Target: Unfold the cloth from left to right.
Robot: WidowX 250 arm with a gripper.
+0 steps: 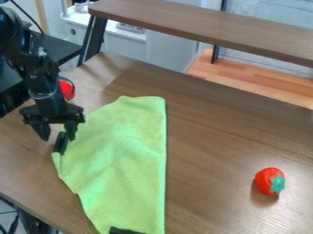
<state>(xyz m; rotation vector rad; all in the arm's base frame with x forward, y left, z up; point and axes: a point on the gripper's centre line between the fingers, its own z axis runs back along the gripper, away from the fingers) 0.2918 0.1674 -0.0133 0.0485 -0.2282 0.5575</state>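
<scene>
Black and jointed, the robot arm (40, 73) comes in at the far left, slanting down from the upper corner past a dark surface (61, 45) beyond the table. Its gripper (58, 138) hangs, fingers down, over the left corner of the cloth, and the jaws look released to me, one standing well away from the other. Between them, at that same corner, there's a small dark piece (60, 142); what it is, I can't tell from where I stand. Just behind the arm, a round red thing (67, 90) pokes out, partly hidden.

Next comes the cloth (125, 151) itself, bright green, spread over the left half of the brown wooden table (211, 151). It runs from a blunt, narrow far end down to the near side, with a ragged slant on the left and a long, nearly straight edge on the right. Its surface has a few soft ripples, and a black patch (125, 231) shows at the near end.

Above and behind runs a raised wooden shelf (202, 28) on dark supports. Well apart from the cloth, over on the right, sits a red, strawberry-like toy (267, 179) with a green leafy top turned to the near right.
</scene>
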